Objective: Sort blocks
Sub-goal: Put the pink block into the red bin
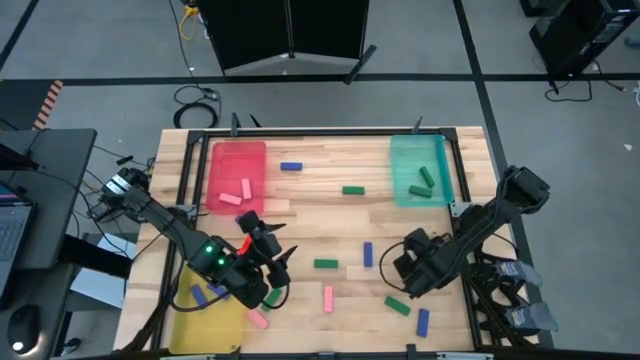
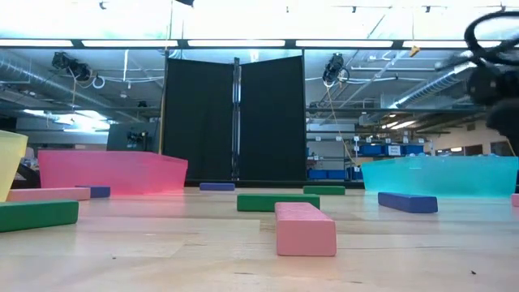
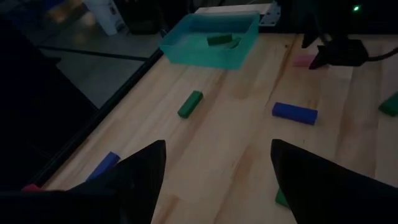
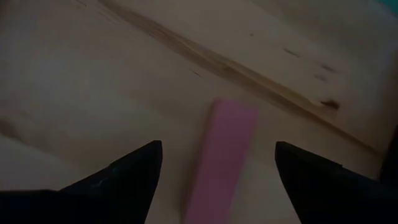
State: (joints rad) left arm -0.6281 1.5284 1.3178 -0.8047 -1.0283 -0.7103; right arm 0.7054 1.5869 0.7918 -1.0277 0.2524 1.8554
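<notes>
pink block (image 4: 222, 155): lies flat on the tabletop (image 1: 330, 220), centred between right gripper (image 1: 408, 268) fingers, spread wide, likely lining up a pick
left gripper (image 1: 268, 262): fingers apart, empty, near 7 o'clock
red tray (image 1: 236, 175): 11 o'clock, pink blocks
teal tray (image 1: 418, 168): 1 o'clock, green blocks
yellow tray (image 1: 208, 318): 7 o'clock, blue blocks
loose blocks: scattered mid-tabletop

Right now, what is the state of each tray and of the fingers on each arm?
Red tray: holds two pink blocks.
Teal tray: holds green blocks.
Yellow tray: holds two blue blocks.
Left gripper: fingers open, holding nothing.
Right gripper: fingers open over a pink block, not gripping it.
</notes>
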